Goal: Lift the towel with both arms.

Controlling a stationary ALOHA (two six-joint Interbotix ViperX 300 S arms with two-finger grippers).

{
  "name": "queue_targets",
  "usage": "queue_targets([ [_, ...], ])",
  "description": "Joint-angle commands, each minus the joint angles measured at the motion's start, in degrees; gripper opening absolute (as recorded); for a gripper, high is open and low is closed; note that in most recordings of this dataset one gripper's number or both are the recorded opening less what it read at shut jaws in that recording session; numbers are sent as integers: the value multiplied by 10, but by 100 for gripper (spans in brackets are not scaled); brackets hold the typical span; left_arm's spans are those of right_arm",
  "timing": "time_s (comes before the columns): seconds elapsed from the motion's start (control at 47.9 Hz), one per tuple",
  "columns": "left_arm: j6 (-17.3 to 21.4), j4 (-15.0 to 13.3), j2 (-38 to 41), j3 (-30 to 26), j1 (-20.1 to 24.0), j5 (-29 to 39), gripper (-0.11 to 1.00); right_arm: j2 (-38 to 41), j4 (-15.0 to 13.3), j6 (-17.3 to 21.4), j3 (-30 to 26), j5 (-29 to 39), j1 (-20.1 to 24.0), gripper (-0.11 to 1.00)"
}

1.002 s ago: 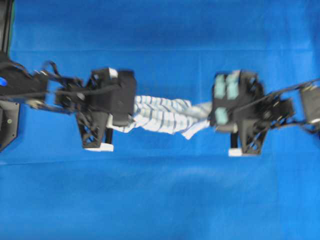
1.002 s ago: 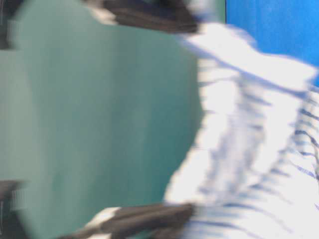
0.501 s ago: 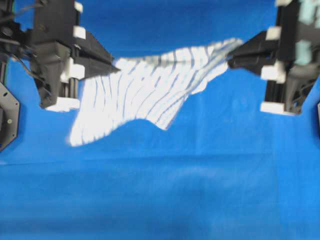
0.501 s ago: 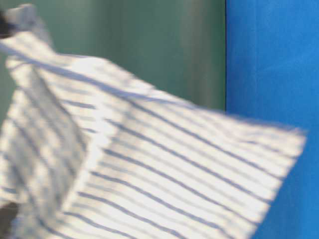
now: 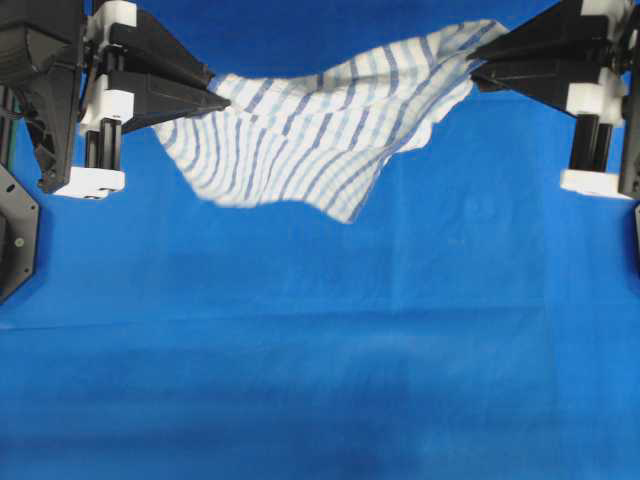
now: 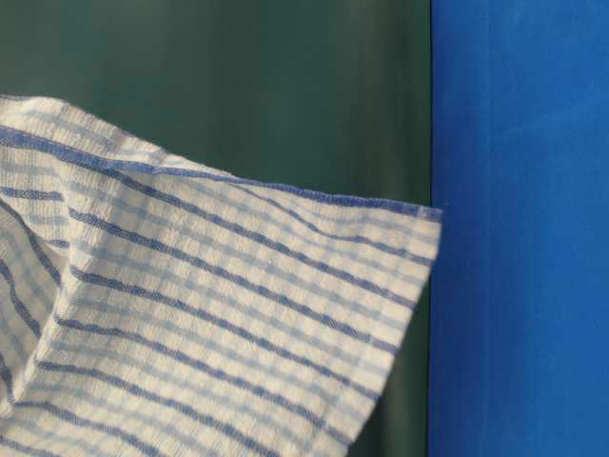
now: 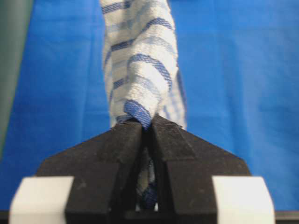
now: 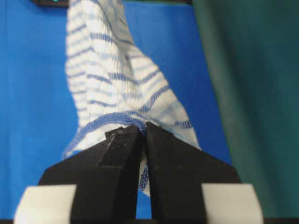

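A white towel (image 5: 320, 120) with blue stripes hangs stretched in the air between both arms, sagging in the middle above the blue cloth. My left gripper (image 5: 222, 98) is shut on the towel's left corner, and in the left wrist view its black jaws (image 7: 145, 125) pinch the cloth (image 7: 138, 70). My right gripper (image 5: 476, 68) is shut on the right corner; the right wrist view shows the towel (image 8: 112, 84) running out from its closed tips (image 8: 143, 127). The table-level view is partly filled by the hanging towel (image 6: 190, 314).
A blue cloth (image 5: 320, 350) covers the table under the towel. Black arm bases sit at the left edge (image 5: 15, 230) and at the right edge (image 5: 632, 240). A dark green backdrop (image 6: 285, 86) stands behind the table.
Both arms have risen and drawn apart, pulling the bunched towel up off the cloth and spreading it out between them. Both grips have stayed shut.
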Motion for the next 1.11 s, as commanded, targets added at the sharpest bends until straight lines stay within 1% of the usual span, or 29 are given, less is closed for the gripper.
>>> queue_targets([
  [0.0, -1, 2, -9, -17, 2, 0, 3, -4, -1, -1, -13, 5, 4, 5],
  [0.104, -3, -1, -7, -16, 3, -2, 3, -3, 2, 0, -13, 8, 4, 5],
  [0.271, -7, -2, 0, -17, 3, -2, 3, -1, 19, 0, -13, 8, 5, 5],
  [0.418, -4, -2, 4, -16, 2, -4, 5, -1, 22, 0, -12, 8, 4, 5],
  [0.459, -4, -2, 4, -16, 3, -5, 11, -1, 22, 2, -12, 8, 5, 5],
  [0.543, -4, -2, 2, -13, 3, -10, 32, 0, 22, 6, -11, 8, 5, 6],
  [0.585, -4, -2, 1, -12, 2, -11, 47, 0, 22, 7, -11, 8, 4, 16],
  [0.605, -4, -2, 0, -11, 2, -11, 53, 1, 21, 7, -10, 9, 5, 24],
  [0.626, -4, -2, -1, -11, 2, -11, 59, 2, 20, 7, -10, 8, 4, 28],
  [0.668, -3, -3, -2, -10, 2, -11, 71, 4, 18, 7, -9, 9, 5, 43],
  [0.71, -3, -3, -4, -8, 0, -11, 82, 5, 16, 7, -8, 9, 5, 54],
  [0.752, -3, -3, -4, -7, -3, -11, 89, 8, 13, 7, -8, 9, 5, 63],
  [0.793, -4, -3, -4, -6, -4, -11, 92, 10, 11, 7, -8, 9, 5, 69],
  [0.814, -4, -3, -4, -5, -5, -11, 93, 11, 11, 7, -8, 9, 5, 71],
  [1.002, -8, -4, -4, 2, -15, -11, 91, 18, 14, 8, -6, 9, 5, 70],
  [1.086, -9, -4, 2, 11, -21, -11, 91, 22, 18, 12, 4, 9, 6, 70],
])
